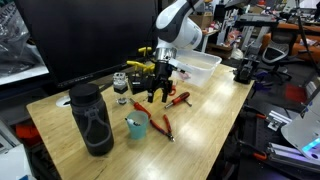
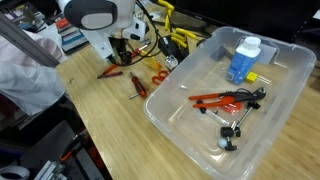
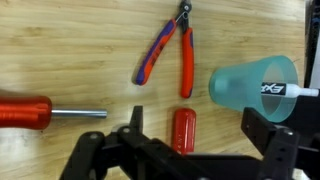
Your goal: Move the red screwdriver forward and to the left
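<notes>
Gripper (image 3: 196, 122) held low over wooden table (image 3: 70, 50), jaws spread wide, nothing clamped. Red screwdriver (image 3: 184, 130) seen in wrist view between fingers (image 3: 135, 120), clear gap at either side; only handle shown, lower end hidden by gripper body. Red-and-blue cutters (image 3: 165, 50) laid just beyond handle. Teal cup (image 3: 250, 85), marker (image 3: 285, 90) stood inside, placed near one finger. Red-handled tool with silvery shaft (image 3: 40, 110) laid at opposite side. Clear plastic bin (image 1: 210, 60) seen behind arm in an exterior view.
</notes>
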`<action>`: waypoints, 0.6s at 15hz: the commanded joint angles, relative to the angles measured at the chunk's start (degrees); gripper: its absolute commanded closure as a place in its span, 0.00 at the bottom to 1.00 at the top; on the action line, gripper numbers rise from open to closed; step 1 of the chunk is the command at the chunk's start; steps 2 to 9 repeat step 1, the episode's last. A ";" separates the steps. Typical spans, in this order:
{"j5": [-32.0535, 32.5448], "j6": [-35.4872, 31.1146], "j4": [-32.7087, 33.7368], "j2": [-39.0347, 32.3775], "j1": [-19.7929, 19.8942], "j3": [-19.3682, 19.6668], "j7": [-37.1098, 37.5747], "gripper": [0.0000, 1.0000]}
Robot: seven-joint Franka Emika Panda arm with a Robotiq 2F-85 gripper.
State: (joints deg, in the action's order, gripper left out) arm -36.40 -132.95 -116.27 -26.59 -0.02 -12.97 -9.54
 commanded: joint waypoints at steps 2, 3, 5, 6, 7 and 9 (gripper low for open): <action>-0.29 0.26 0.14 0.04 -0.64 0.70 -0.15 0.00; -0.29 0.26 0.14 0.04 -0.64 0.70 -0.15 0.00; -0.29 0.26 0.14 0.04 -0.64 0.70 -0.15 0.00; -0.29 0.26 0.14 0.04 -0.64 0.70 -0.15 0.00; -0.29 0.26 0.14 0.04 -0.64 0.70 -0.15 0.00; -0.29 0.26 0.14 0.04 -0.64 0.70 -0.15 0.00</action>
